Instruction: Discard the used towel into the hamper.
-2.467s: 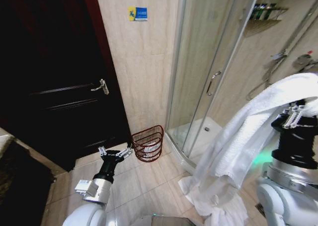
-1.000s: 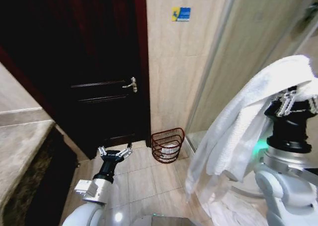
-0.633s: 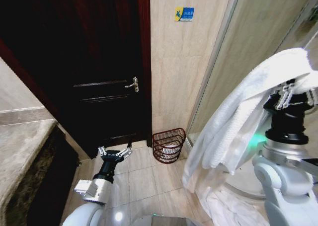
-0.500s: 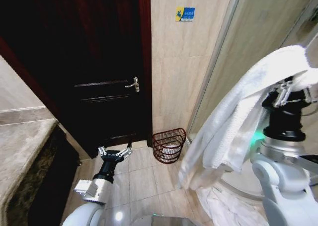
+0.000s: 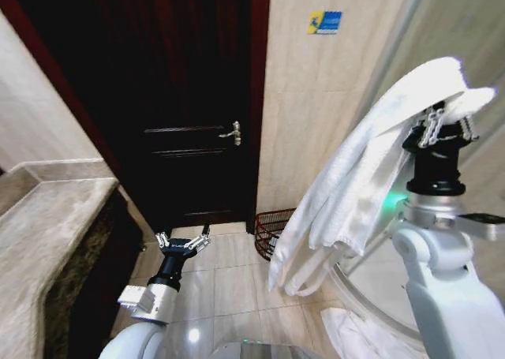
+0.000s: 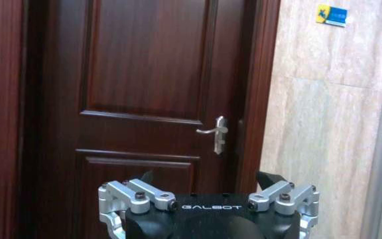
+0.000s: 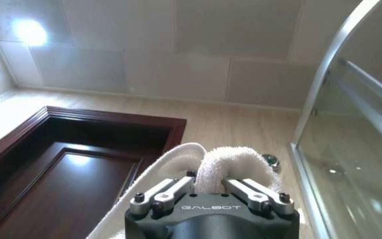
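A large white towel (image 5: 355,177) hangs from my right gripper (image 5: 446,118), held high at the right with its folds draping down to the left. My right gripper (image 7: 209,189) is shut on a bunch of the towel (image 7: 228,162), pointing up towards the ceiling. The dark-red wire hamper (image 5: 274,226) stands on the floor at the foot of the tiled wall, partly hidden behind the hanging towel. Low in the left foreground, my left gripper (image 5: 182,243) is open and holds nothing. Its fingers (image 6: 280,186) face the dark door.
A dark wooden door (image 5: 189,114) with a metal handle (image 5: 233,132) fills the wall left of the hamper. A stone counter (image 5: 47,233) runs along the left. The glass shower enclosure (image 5: 473,28) stands at the right, with more white cloth (image 5: 355,331) on the floor.
The whole view has swung left: door and hamper slid right in the picture, and the counter came into sight. The towel stays held high in the right gripper. The left arm has not moved.
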Available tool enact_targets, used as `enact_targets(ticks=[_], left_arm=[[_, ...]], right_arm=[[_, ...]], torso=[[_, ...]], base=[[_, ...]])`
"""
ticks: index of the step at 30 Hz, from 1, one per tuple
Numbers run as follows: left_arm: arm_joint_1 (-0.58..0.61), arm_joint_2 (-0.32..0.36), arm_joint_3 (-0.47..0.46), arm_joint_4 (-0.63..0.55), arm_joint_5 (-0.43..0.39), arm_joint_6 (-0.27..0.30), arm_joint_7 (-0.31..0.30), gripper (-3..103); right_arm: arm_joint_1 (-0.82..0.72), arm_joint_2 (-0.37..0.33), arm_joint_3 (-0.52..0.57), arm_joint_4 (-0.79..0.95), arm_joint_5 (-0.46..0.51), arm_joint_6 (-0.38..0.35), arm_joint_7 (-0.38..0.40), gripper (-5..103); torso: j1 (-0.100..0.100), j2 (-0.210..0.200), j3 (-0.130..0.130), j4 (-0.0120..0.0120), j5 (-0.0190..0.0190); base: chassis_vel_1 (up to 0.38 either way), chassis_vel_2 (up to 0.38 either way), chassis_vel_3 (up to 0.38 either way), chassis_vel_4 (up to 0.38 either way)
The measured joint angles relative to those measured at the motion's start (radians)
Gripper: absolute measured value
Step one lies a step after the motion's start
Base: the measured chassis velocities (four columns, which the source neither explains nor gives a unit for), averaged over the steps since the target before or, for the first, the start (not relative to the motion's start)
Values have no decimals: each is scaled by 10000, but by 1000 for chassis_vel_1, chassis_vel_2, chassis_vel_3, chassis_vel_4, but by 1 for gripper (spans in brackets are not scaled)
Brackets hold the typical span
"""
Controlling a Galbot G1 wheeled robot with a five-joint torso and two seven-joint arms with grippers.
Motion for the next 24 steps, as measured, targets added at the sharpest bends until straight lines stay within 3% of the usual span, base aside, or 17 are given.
enact_targets(ticks=[10, 14, 24], left_arm=[[0, 0, 1, 0, 0, 0, 0, 100], [0, 0, 0, 0, 0, 0, 0, 100], [0, 0, 0, 0, -1, 0, 0, 100]], right_arm=[[505, -45, -204, -371, -56, 85, -52, 4], [733, -44, -220, -410, -92, -314, -38, 4], [807, -33, -218, -409, -130, -370, -63, 4]], torso=[[-1, 0, -1, -4, 0], [-1, 1, -1, -3, -1], [-5, 3, -3, -3, 0]], base=[[12, 10, 3, 4], [0, 0, 0, 0], [-22, 29, 25, -29]])
